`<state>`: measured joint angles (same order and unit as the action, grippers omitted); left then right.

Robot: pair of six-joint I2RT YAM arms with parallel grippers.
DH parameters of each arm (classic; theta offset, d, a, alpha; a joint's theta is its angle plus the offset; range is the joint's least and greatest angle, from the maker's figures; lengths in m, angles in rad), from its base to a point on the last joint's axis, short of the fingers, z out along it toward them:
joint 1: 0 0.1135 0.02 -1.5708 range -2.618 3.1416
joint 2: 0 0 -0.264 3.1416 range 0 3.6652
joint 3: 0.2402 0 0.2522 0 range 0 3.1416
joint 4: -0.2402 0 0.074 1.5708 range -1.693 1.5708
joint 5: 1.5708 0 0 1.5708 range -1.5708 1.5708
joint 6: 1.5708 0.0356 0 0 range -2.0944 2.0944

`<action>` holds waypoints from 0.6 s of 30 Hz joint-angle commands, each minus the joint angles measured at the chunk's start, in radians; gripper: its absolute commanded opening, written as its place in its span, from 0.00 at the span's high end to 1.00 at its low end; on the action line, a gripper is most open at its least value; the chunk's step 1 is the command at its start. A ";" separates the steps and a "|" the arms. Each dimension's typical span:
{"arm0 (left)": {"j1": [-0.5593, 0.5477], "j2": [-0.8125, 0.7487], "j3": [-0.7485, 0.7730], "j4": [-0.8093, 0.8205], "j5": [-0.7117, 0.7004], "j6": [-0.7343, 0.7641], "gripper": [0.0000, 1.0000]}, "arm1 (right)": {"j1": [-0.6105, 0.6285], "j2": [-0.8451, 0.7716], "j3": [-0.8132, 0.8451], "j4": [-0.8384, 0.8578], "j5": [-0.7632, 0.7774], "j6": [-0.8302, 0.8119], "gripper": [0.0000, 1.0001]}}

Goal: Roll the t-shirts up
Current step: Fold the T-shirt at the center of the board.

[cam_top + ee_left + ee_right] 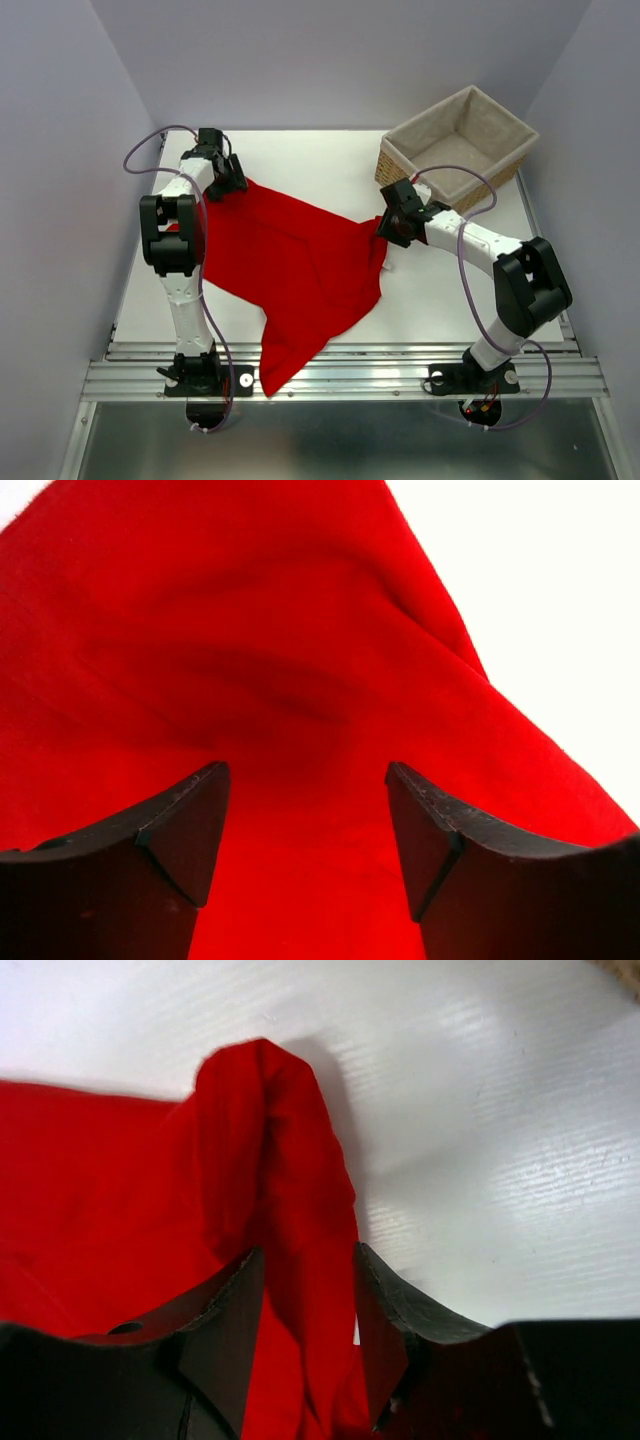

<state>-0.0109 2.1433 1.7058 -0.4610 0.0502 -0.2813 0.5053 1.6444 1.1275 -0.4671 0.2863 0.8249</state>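
Observation:
The red t-shirt lies spread and creased across the middle of the white table, one corner hanging over the near edge. My left gripper is at the shirt's far left corner. In the left wrist view the left gripper stands open, wide, with the t-shirt beneath and between its fingers. My right gripper is at the shirt's right corner. In the right wrist view the right gripper is open, straddling a raised fold of the t-shirt, with a sliver of table showing beside the right finger.
A wicker basket with a pale cloth lining stands at the far right corner of the table, just behind my right arm. Grey walls close in on both sides. A metal rail runs along the near edge.

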 commanded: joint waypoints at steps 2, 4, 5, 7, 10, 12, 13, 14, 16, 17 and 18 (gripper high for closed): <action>0.003 -0.034 -0.034 0.005 -0.036 -0.009 0.21 | 0.004 -0.002 -0.037 0.053 -0.035 0.019 0.52; 0.003 -0.039 -0.046 0.013 -0.035 -0.012 0.21 | 0.004 0.015 -0.037 0.065 -0.038 0.017 0.51; 0.003 -0.036 -0.048 0.016 -0.033 -0.013 0.21 | 0.004 0.021 -0.032 0.070 -0.041 0.014 0.51; 0.003 -0.025 -0.044 0.016 -0.032 -0.013 0.23 | 0.004 0.035 -0.028 0.077 -0.038 0.013 0.51; 0.003 0.010 -0.025 0.005 -0.033 -0.012 0.34 | 0.004 0.074 -0.014 0.090 -0.036 0.008 0.58; 0.003 0.023 -0.023 0.007 -0.035 -0.012 0.40 | 0.004 0.089 -0.008 0.094 -0.035 0.008 0.64; 0.003 0.023 -0.023 0.007 -0.036 -0.012 0.42 | 0.004 0.095 -0.006 0.096 -0.035 0.008 0.64; 0.029 0.030 -0.018 0.004 -0.039 -0.012 0.43 | 0.004 0.101 -0.006 0.097 -0.035 0.008 0.68; 0.034 0.043 -0.014 0.002 -0.039 -0.013 0.46 | 0.004 0.114 -0.008 0.099 -0.035 0.008 0.72; 0.037 0.046 -0.015 0.002 -0.039 -0.012 0.60 | 0.004 0.114 -0.009 0.099 -0.030 0.010 0.74; 0.038 0.052 -0.012 0.002 -0.036 -0.012 0.68 | 0.004 0.112 -0.015 0.100 -0.026 0.008 0.79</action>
<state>0.0032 2.1654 1.6691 -0.4442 0.0269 -0.2958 0.5053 1.7557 1.0931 -0.4084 0.2474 0.8337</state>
